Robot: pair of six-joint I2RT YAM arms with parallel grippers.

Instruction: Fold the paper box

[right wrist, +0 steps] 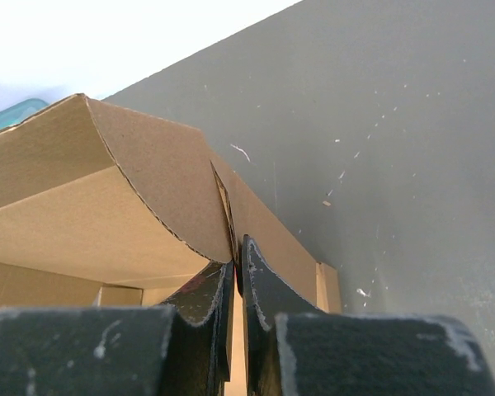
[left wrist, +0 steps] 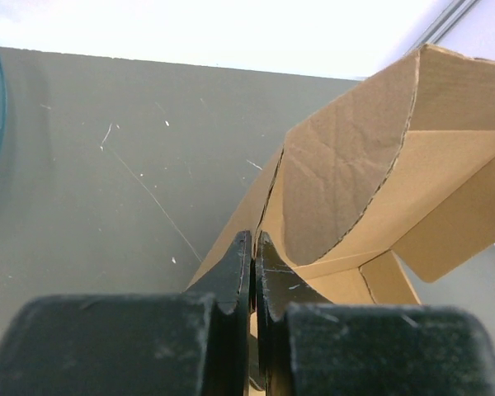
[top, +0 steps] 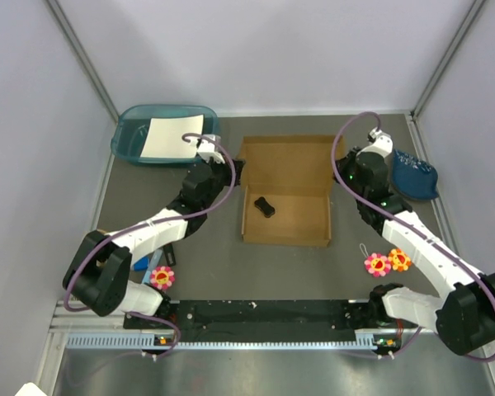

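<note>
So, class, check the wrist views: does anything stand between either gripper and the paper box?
Nothing visible does. The fingers of the left gripper pinch the paper box at the left side flap of its raised lid, and those of the right gripper pinch the lid's right side flap.

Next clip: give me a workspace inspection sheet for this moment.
Surface: grey table, scuffed, with white flecks.
Job's things: box, partly folded, top open, small black piece inside.
Clutter: teal tray holding a white sheet, far left; blue pouch, far right; flower toys by both arms.
Grippers: left gripper shut on the lid's left side flap; right gripper shut on its right side flap.
Cables: purple cable looped along each arm.
Surroundings: white walls.
</note>
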